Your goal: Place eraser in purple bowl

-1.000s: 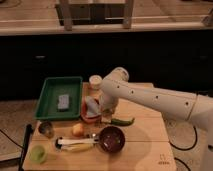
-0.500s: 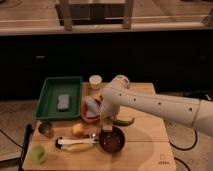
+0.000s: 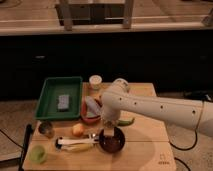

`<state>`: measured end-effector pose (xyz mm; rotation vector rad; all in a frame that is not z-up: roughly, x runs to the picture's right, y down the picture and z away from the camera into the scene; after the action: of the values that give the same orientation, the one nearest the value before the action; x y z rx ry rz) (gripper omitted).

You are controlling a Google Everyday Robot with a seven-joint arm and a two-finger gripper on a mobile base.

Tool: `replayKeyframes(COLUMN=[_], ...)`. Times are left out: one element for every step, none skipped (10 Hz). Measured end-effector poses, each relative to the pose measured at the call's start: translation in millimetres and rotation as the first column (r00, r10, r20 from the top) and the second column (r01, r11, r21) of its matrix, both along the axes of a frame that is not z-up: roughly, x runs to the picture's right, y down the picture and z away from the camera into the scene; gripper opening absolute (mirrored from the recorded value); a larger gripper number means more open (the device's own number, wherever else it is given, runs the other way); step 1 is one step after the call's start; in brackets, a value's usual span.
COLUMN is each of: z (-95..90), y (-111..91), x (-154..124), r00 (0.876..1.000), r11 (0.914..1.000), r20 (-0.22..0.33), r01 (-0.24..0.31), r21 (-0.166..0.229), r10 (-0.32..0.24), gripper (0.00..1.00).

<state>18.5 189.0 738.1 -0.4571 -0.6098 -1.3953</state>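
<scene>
- Green tray (image 3: 48,85), far left of the table, holding a grey block (image 3: 63,102).
- Orange-red dish (image 3: 88,119), just right of the tray.
- Gripper (image 3: 107,128), pointing down above the bowl's rear rim; grasp or release cannot be told.
- Eraser (image 3: 106,133), pale, at the gripper's tip, over the bowl.
- Purple bowl (image 3: 119,145), front centre of the table.

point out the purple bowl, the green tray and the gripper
purple bowl (image 3: 118,144), camera view, glossy inside, right of centre
green tray (image 3: 51,103), camera view, bare floor, left part
gripper (image 3: 107,130), camera view, tip end, just above the purple bowl
</scene>
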Motion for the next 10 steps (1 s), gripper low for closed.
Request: replayKeyframes(z=[-3.0, -5.1, -6.3, -6.9, -7.2, -7.7, -8.4, -9.0, -9.3, -9.6], y=[4, 8, 11, 12, 14, 15, 15, 16, 16, 17], x=[2, 3, 5, 6, 7, 7, 7, 8, 8, 9], r00=[1.000, 1.000, 1.000, 1.000, 1.000, 1.000, 0.999, 0.999, 0.999, 0.999], r11=[0.9999, 0.9999, 0.9997, 0.9997, 0.9996, 0.9995, 0.9994, 0.9993, 0.9992, 0.9991], r20=[-0.007, -0.011, -0.016, -0.019, -0.020, -0.020, -0.022, -0.024, -0.025, -0.025], r01=[0.007, 0.012, 0.014, 0.015, 0.017, 0.020, 0.024, 0.027, 0.029, 0.030], r21=[-0.008, -0.013, -0.017, -0.020, -0.021, -0.023, -0.025, -0.026, -0.028, -0.029], r10=[-0.007, -0.012, -0.015, -0.016, -0.017, -0.021, -0.025, -0.027, -0.030, -0.031], gripper=[0.00, 0.00, 0.00, 0.00, 0.00, 0.00, 0.00, 0.00, 0.00, 0.00])
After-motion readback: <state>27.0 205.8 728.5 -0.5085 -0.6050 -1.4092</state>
